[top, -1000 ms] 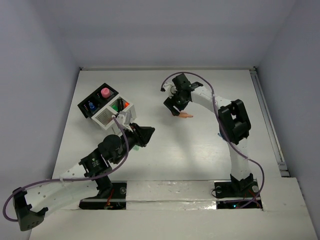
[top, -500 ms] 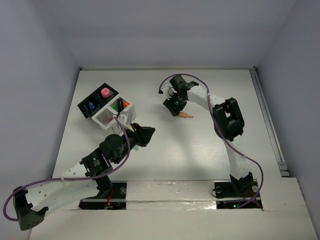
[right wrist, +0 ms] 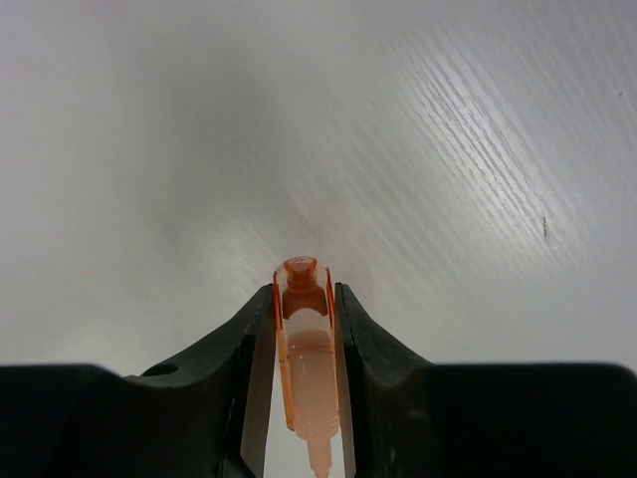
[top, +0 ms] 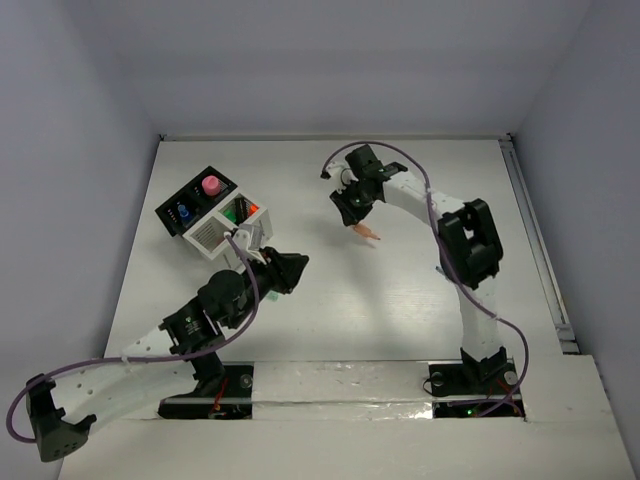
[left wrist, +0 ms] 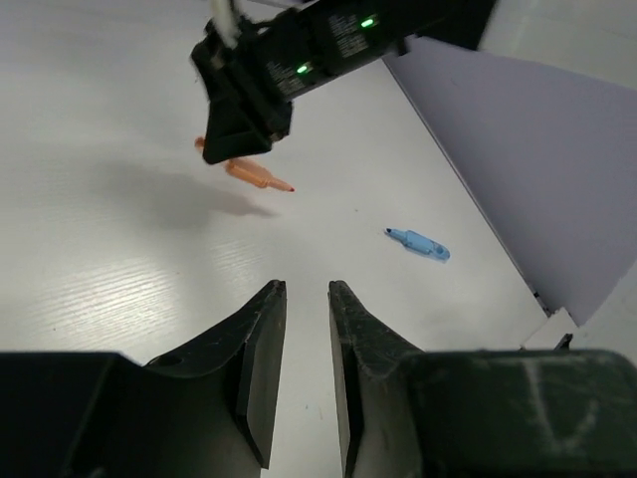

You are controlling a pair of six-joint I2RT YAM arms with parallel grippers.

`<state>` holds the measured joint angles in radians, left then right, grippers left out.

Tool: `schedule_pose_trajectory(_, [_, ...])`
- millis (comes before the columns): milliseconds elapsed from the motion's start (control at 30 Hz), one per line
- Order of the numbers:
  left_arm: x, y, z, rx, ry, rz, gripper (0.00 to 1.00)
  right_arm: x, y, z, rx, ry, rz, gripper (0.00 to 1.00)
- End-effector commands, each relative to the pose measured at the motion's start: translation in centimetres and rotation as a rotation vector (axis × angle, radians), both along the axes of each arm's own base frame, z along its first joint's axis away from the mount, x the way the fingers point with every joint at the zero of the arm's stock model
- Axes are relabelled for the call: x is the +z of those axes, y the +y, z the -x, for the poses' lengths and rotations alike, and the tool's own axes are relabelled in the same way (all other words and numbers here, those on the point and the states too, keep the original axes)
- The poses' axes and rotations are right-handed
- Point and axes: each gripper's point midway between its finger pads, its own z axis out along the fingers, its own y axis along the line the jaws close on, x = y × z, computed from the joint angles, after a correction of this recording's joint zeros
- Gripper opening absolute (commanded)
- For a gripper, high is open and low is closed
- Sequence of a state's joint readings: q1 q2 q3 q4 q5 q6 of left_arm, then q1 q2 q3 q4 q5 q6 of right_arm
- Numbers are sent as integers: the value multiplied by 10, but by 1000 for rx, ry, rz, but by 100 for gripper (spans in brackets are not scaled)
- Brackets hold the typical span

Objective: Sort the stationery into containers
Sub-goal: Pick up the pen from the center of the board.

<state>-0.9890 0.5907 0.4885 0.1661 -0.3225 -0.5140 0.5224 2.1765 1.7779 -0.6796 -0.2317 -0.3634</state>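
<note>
My right gripper (top: 361, 224) (right wrist: 304, 289) is shut on a translucent orange marker (right wrist: 307, 358) (top: 369, 233), pinching it at the cap end. The marker's tip points down towards the table at mid-back. The left wrist view shows this orange marker (left wrist: 259, 176) sticking out under the right gripper (left wrist: 239, 149). A blue marker (left wrist: 418, 243) lies on the table to its right. My left gripper (top: 300, 262) (left wrist: 307, 287) hovers right of the containers, jaws nearly shut and empty. The black container (top: 190, 200) holds a pink and a blue item. The white container (top: 213, 233) holds green and red ones.
The containers stand at the back left near the left wall. The right wall with a rail (top: 535, 240) runs along the table's right edge. Purple cables loop off both arms.
My right gripper has closed on the orange marker, which lay on the table between open jaws a second ago. The left arm has stayed in place.
</note>
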Motion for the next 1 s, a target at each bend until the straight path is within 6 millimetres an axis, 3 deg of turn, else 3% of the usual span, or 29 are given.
schedule_pose_trajectory(0, [5,0,-4,19,-28,22,21,117,40,9,45,-142,-349,10])
schedule_pose_trajectory(33, [3,0,-6,29,-27,18,24,152,42,21,69,-180,-421,10])
schedule_pose_trajectory(67, [5,0,-7,35,-31,23,27,154,45,29,84,-187,-470,10])
schedule_pose_trajectory(167, [7,2,-14,74,-40,36,36,195,52,65,147,-180,-637,9])
schedule_pose_trajectory(367, [33,1,-24,114,-82,108,46,214,57,113,158,-54,-855,4])
schedule_pose_trajectory(400, [37,0,-25,119,-88,119,48,228,59,119,174,-57,-907,4])
schedule_pose_trajectory(567, [54,2,-31,146,-108,176,66,229,59,153,240,73,-993,2])
schedule_pose_trajectory(800, [46,-2,-41,176,-40,234,66,258,51,184,306,88,-1129,1])
schedule_pose_trajectory(967, [53,-13,-42,93,-6,316,67,262,49,192,334,74,-1149,1])
